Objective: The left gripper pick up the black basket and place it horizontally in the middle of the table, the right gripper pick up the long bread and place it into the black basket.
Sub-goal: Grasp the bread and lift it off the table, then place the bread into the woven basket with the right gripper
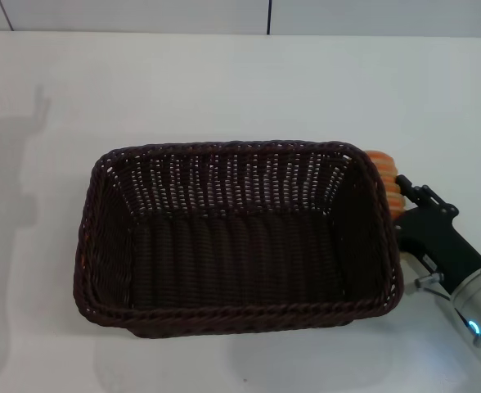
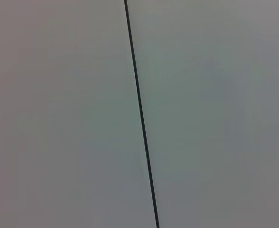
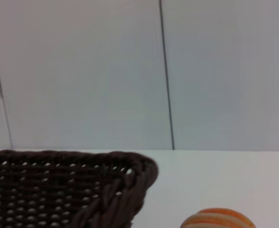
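Observation:
The black basket (image 1: pixel 236 237) lies lengthwise across the middle of the white table (image 1: pixel 224 82), open side up and empty. Its rim corner shows in the right wrist view (image 3: pixel 130 173). My right gripper (image 1: pixel 402 195) is at the basket's right end, just outside the rim, and is shut on the long bread (image 1: pixel 383 169). The bread's orange and cream stripes stick out beyond the fingers, and the basket rim hides part of it. The top of the bread shows at the lower edge of the right wrist view (image 3: pixel 218 218). The left gripper is out of view.
The table's far edge meets a pale wall with a dark vertical seam (image 1: pixel 269 16). An arm's shadow falls on the table at the far left (image 1: pixel 11 155). The left wrist view shows only a pale surface with a dark seam (image 2: pixel 139 114).

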Available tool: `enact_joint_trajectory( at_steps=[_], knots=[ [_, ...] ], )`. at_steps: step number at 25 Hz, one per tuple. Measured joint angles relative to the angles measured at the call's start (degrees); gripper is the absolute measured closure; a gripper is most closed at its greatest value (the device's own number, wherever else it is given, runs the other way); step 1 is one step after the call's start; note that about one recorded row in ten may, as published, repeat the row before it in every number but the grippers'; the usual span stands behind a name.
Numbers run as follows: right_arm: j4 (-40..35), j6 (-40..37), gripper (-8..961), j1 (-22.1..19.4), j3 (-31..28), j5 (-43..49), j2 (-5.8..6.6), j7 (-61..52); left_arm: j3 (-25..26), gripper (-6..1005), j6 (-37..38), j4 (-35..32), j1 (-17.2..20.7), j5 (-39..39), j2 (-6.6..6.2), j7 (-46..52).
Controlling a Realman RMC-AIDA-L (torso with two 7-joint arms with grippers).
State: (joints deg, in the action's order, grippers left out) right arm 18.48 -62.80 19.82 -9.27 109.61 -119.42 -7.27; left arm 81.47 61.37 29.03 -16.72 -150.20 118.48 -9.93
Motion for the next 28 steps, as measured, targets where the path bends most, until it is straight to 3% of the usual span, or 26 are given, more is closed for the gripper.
enact_joint_trajectory(
  at_steps=[10,14,18,23,26,28],
  knots=[
    [0.2,-11.1,390,-3.9,-2.7,-0.1,0.06,1.1,-0.1,216,0.1,0.0,0.3,0.0,-0.01,0.0],
    [0.8,-20.1,425,-6.7,-2.8,-0.1,0.06,3.4,-0.1,216,0.2,0.0,0.5,0.0,-0.01,0.0],
    [1.4,-36.3,465,-10.9,-2.1,0.2,0.09,7.2,-0.2,216,0.2,0.0,0.5,0.0,-0.01,0.0],
    [1.8,-45.3,521,-10.0,2.2,0.5,0.18,7.2,-0.2,216,0.2,0.0,0.6,0.0,0.08,0.0],
    [1.9,-45.3,546,-8.1,4.2,0.5,0.18,7.1,-0.2,216,0.2,0.0,0.6,0.0,0.08,0.0],
    [2.5,-42.0,559,-4.2,7.1,0.7,0.13,7.1,-0.4,216,0.2,0.0,0.6,0.0,0.08,0.5]
  ],
)
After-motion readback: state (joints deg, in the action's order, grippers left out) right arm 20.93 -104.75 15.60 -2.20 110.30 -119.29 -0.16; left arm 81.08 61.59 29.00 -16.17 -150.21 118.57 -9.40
